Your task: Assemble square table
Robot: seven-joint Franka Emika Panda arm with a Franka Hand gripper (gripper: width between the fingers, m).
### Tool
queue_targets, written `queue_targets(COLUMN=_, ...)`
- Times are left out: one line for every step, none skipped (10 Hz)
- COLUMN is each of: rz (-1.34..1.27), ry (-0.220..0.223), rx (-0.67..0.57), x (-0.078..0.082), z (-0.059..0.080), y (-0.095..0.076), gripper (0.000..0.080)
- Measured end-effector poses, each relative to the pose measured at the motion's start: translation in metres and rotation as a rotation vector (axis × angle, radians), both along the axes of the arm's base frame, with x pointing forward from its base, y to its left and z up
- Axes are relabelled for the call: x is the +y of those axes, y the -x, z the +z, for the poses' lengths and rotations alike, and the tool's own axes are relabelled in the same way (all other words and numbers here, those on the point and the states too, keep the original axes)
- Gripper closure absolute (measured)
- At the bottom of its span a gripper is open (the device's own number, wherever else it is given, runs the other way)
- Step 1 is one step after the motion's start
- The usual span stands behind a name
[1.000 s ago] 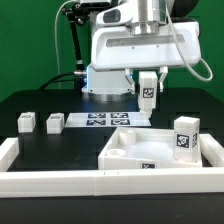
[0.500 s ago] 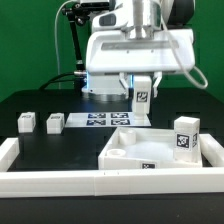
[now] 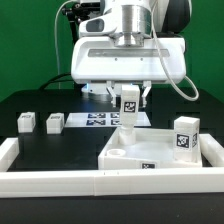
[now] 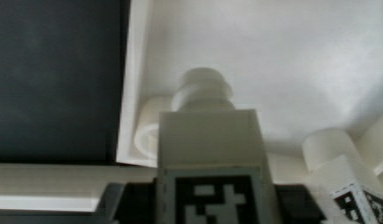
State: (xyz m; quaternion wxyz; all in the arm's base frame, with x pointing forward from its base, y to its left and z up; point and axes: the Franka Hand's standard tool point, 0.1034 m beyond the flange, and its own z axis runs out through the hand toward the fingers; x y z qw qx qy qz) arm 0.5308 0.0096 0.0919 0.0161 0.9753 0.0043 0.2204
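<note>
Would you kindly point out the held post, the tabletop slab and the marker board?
held post (image 3: 129,103): exterior view, its tagged face.
tabletop slab (image 3: 155,149): exterior view, bare recessed floor.
marker board (image 3: 95,120): exterior view, its printed tags.

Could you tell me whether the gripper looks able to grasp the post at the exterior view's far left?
Probably not yet: the gripper is shut on another post; the far-left post itself stands unobstructed.

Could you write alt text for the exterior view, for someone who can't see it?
A robot arm's gripper holds a white tagged post upright over a corner of the white square tabletop, which lies rimmed side up on a black table. Two more posts sit at the exterior view's left, a fourth stands at its right.
</note>
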Motion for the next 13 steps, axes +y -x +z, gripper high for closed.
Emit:
queue_targets(rz=0.0, ry=0.0, rx=0.001, x=0.0, z=0.0, y=0.0, gripper=0.0512)
queue_targets(rz=0.0, ry=0.0, rx=0.001, x=0.0, z=0.0, y=0.0, gripper=0.0512)
queue_targets(rz=0.0, ry=0.0, rx=0.001, x=0.0, z=-0.001, y=0.0, gripper=0.0512)
queue_targets(rz=-0.009, ry=-0.003, rx=0.007, x=-0.002, z=-0.001, y=0.0, gripper=0.0512)
queue_targets(rz=-0.081, ry=-0.044, rx=0.064, x=-0.012, z=0.001, y=-0.003, gripper=0.0512)
queue_targets(rz=-0.118, ry=-0.079, rx=0.111, x=-0.014, z=0.007, y=-0.014, gripper=0.0512)
queue_targets(rz=-0.129, ry=-0.086, rx=0.105, x=-0.017, z=0.01, y=-0.022, gripper=0.0512)
queue_targets(rz=-0.134, ry=-0.087, rx=0.107, x=-0.02, z=0.007, y=-0.026, gripper=0.0512)
queue_targets(rz=-0.136, ry=-0.086, rx=0.108, x=-0.022, z=0.006, y=-0.027, gripper=0.0512)
queue_targets(rz=-0.135, ry=-0.085, rx=0.108, x=-0.022, z=0.006, y=-0.027, gripper=0.0512)
queue_targets(rz=-0.135, ry=-0.085, rx=0.109, x=-0.022, z=0.005, y=-0.027, gripper=0.0512)
queue_targets(rz=-0.135, ry=-0.085, rx=0.109, x=-0.022, z=0.005, y=-0.027, gripper=0.0512)
queue_targets(rz=-0.117, ry=-0.073, rx=0.104, x=-0.024, z=0.004, y=-0.027, gripper=0.0512)
